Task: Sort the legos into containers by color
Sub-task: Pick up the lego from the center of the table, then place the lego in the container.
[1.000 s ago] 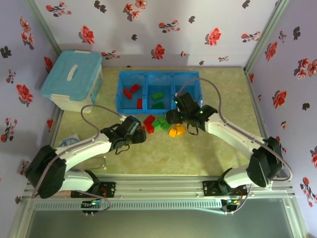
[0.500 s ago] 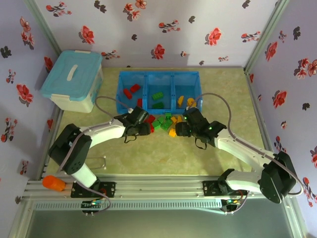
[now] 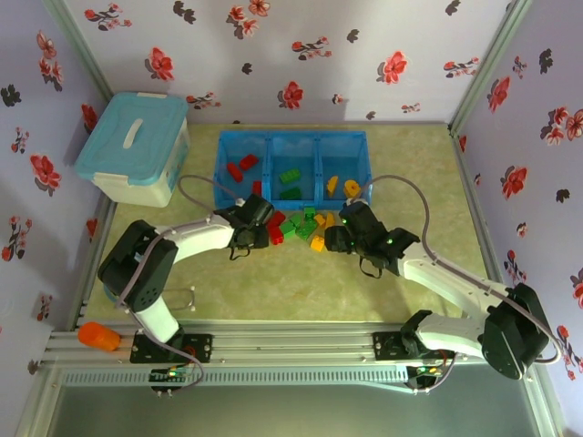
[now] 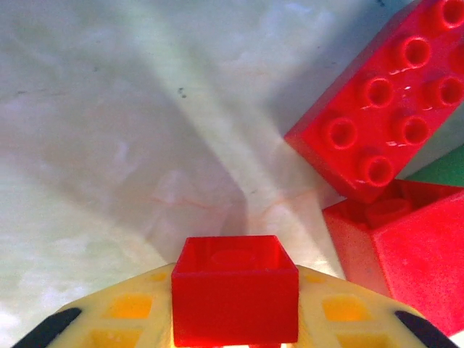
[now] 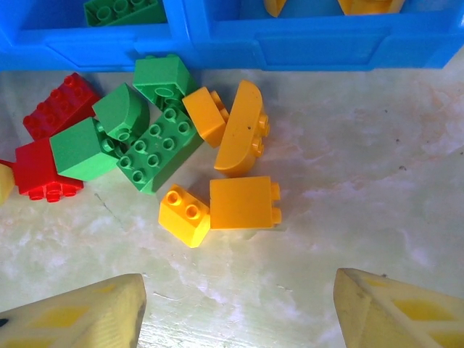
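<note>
Just before the bright blue plastic tray [image 5: 312,47]: one pair loaded, one spread.
Left jaws grip a small red plastic brick [image 4: 234,290]; the tray's left compartment [image 3: 233,148] lies beyond. Right jaws gape wide, a squarish yellow-orange plastic brick [image 5: 243,202] dead ahead between them and the tray's right compartment [image 3: 344,157], longer side jaw to jaw.

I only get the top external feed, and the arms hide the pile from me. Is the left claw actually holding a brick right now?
Observer: Yes. In the left wrist view the left claw is closed on a small red brick.
Operator: Good. And the other arm?
Observer: In the right wrist view the right claw is wide open with nothing in it. A square orange block and a small yellow brick lie loose just ahead of it.
</note>
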`<state>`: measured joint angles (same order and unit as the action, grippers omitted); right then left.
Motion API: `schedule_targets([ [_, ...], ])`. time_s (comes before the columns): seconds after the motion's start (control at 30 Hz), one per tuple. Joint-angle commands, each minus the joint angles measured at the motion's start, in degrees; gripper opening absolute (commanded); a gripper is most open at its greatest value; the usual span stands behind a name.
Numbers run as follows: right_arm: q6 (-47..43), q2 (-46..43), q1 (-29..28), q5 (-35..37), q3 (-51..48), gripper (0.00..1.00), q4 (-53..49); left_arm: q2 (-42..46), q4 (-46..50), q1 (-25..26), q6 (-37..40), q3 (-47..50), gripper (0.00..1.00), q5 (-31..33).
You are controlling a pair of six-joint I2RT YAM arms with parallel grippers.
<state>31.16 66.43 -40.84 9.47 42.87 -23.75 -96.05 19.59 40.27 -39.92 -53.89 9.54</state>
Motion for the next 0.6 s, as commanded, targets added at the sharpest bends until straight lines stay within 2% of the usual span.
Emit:
schedule_targets([
  [0.0,1.9,-0.4,-0.2,0.6,-1.6,0.69,1.8,5.1,3.9,0.2,1.0,-0.6,0.27,3.9],
  [0.13,3.1,-0.1,-0.3,-0.3,-2.9,0.68,3.2,9.1,6.2,-0.7,2.8,-2.2,0.27,5.2],
  [0.27,4.0,0.1,-0.3,-1.1,-3.7,0.68,3.7,10.0,7.8,-4.4,4.8,-5.5,0.28,4.8],
  [0.43,4.4,-1.9,-0.4,-0.6,-4.3,0.67,2.7,7.3,7.9,-9.0,6.7,-11.3,0.28,1.7],
  [0.57,4.7,-4.9,-0.4,-0.2,-5.3,0.66,1.9,1.7,9.2,-12.5,8.9,-19.3,0.28,-0.2],
])
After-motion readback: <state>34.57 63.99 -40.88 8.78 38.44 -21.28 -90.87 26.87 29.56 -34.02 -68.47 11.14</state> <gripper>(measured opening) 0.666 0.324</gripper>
